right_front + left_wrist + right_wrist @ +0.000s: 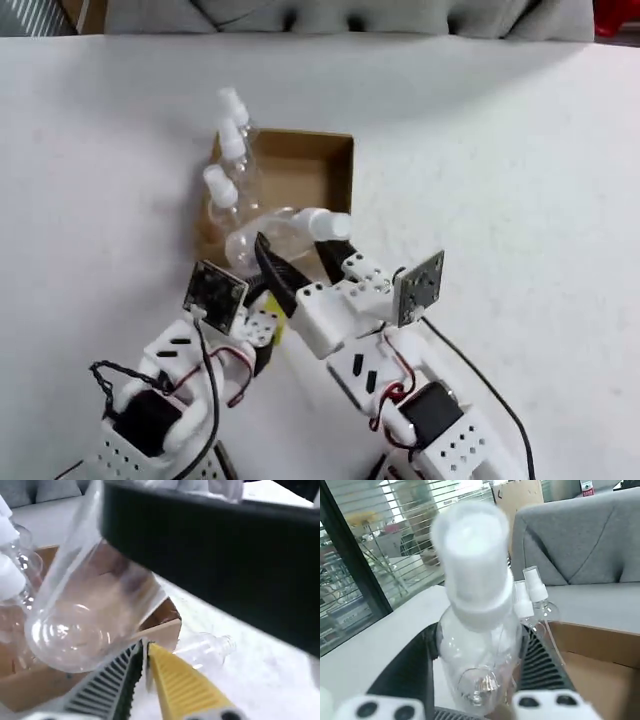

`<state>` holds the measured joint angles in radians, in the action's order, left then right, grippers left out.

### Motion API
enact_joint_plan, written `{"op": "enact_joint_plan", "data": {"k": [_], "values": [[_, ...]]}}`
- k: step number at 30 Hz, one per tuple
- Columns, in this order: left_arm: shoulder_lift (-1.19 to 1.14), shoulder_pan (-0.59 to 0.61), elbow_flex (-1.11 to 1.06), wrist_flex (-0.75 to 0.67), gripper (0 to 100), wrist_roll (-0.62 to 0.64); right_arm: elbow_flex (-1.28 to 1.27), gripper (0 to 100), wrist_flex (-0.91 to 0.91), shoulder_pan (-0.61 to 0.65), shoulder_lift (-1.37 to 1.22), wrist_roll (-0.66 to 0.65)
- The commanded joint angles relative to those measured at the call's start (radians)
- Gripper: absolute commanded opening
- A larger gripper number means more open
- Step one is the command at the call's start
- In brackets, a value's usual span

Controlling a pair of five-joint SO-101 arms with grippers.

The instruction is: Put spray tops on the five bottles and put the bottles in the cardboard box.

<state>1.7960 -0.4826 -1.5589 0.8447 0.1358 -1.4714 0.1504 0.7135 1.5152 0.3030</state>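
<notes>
The left claw [146, 647], closed narrow and empty, is near the base of the bottle [272, 235], which hangs sideways over the near edge of the box [322, 165], gripped round its body by the right claw [479, 636]. It is probably light, slippery and easily dented, so a gentle hold on the body seems best. It is clear thin plastic with a white spray top [328, 224].

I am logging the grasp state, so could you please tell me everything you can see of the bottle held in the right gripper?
The bottle is clear plastic, round-bodied, with a white spray top fitted on its neck. The right gripper is shut on its body, a black jaw on each side. It is held nearly on its side above the near edge of the cardboard box.
</notes>
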Motion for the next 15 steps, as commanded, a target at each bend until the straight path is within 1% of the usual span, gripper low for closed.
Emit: {"op": "enact_joint_plan", "data": {"k": [1, 4, 6, 7, 9, 12, 15], "values": [[0.018, 0.022, 0.015, 0.032, 2, -0.005, 0.057, 1.5, -0.039, -0.085, -0.015, 0.002], [0.018, 0.033, 0.023, 0.087, 2, -0.005, 0.057, 1.5, -0.068, -0.165, -0.018, 0.0], [0.019, 0.076, 0.038, 0.126, 2, -0.017, 0.068, 1.5, -0.061, -0.193, -0.019, -0.025], [0.019, 0.104, 0.051, 0.152, 2, -0.046, 0.072, 1.5, -0.058, -0.2, -0.019, -0.049], [0.019, 0.17, 0.081, 0.203, 2, -0.121, 0.077, 1.5, -0.059, -0.206, -0.019, -0.069], [0.019, 0.302, 0.083, 0.282, 2, -0.209, 0.078, 1.5, -0.059, -0.208, -0.021, -0.075], [0.019, 0.427, 0.049, 0.31, 2, -0.285, 0.094, 1.5, -0.061, -0.208, -0.065, -0.075]]}}
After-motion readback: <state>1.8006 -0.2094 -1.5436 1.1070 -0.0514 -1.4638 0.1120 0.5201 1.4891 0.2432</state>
